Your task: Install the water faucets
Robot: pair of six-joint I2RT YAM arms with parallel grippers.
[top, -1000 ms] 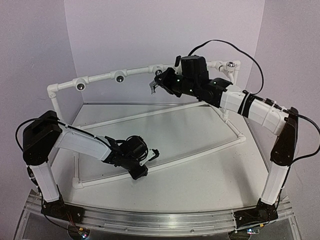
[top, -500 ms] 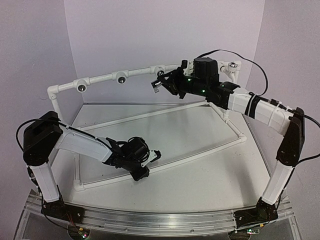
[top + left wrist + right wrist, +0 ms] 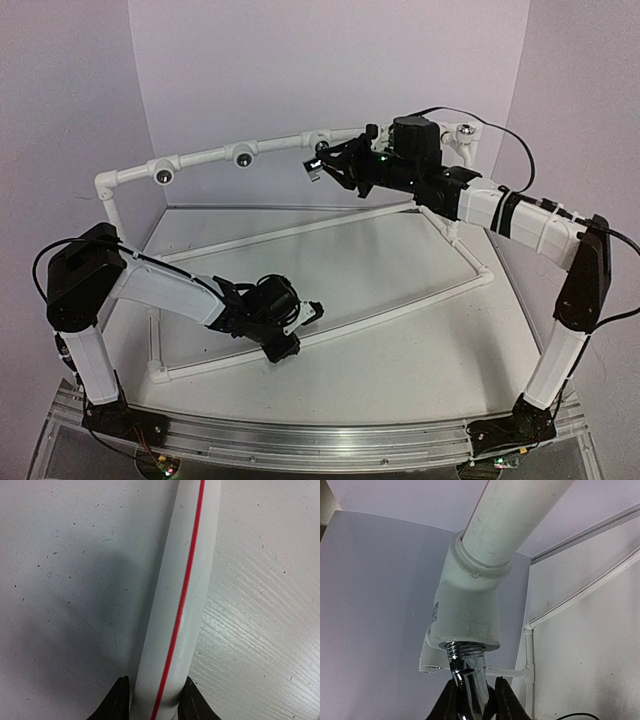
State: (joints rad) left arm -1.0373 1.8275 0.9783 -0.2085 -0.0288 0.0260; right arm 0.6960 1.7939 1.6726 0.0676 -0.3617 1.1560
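A shiny silver water faucet (image 3: pixel 470 680) is held in my right gripper (image 3: pixel 476 700), which is shut on its body. Its threaded end (image 3: pixel 462 652) sits at the mouth of a white tee fitting (image 3: pixel 467 615) on the upper pipe, tilted a little. In the top view the right gripper (image 3: pixel 322 167) is at the back rail, just under the middle socket (image 3: pixel 318 141). My left gripper (image 3: pixel 306 315) is low on the table, shut on the front pipe (image 3: pixel 182 590) of the white frame, a white tube with a red stripe. Green and white faucets are out of view.
The white pipe frame (image 3: pixel 300 228) spans the table. Its raised back rail carries chrome-rimmed sockets at the left (image 3: pixel 163 172), centre-left (image 3: pixel 240 156) and far right (image 3: pixel 462 130). Purple walls close in the back and sides. A black cable (image 3: pixel 500 125) loops over the right arm.
My right gripper has moved slightly right with the silver faucet, keeping it at the socket on the back rail. The left arm has barely moved.
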